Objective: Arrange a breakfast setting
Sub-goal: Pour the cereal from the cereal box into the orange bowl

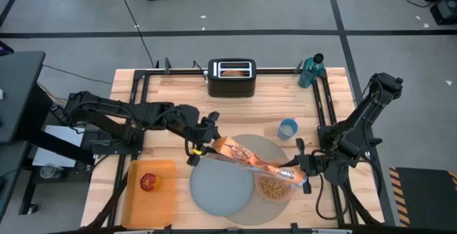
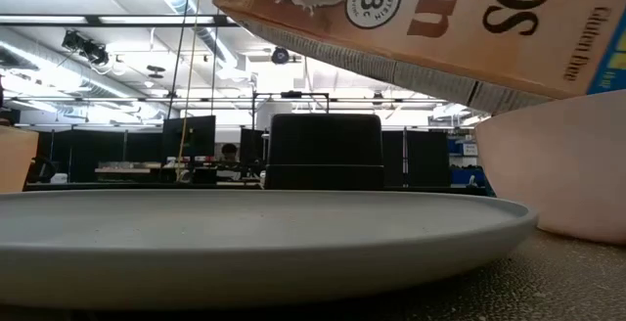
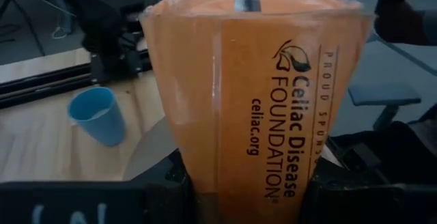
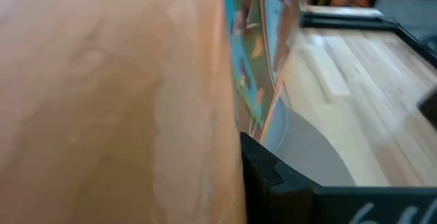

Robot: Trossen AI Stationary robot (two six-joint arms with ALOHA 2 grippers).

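An orange cereal box (image 1: 251, 160) hangs slanted over the round grey-tan placemat (image 1: 275, 148), its lower end above the pink bowl (image 1: 273, 188), which holds brown cereal pieces. The grey plate (image 1: 221, 184) lies on the placemat beside the bowl. My left gripper (image 1: 203, 143) is shut on the box's upper end; my right gripper (image 1: 301, 170) is at its lower end. The red apple (image 1: 150, 182) lies on the orange board. A toasted bagel half sits in the toaster (image 1: 232, 77). The spoon is not in view. My left gripper pinches the box's closed end (image 3: 249, 176) between its two fingers, across the narrow side, coming level from the table's left. The box is lifted clear and slants down toward the bowl. My right gripper holds the box's lower end (image 4: 229, 115), coming from the table's right. One finger (image 4: 263, 173) lies against the box's edge, and the box hides the other from my right wrist camera. That end hangs just above the bowl.
A blue cup (image 1: 288, 128) stands just beyond the placemat on the right. A green bottle (image 1: 310, 70) stands at the far right edge. The black toaster stands at the far middle. The orange board (image 1: 151, 191) lies at the near left.
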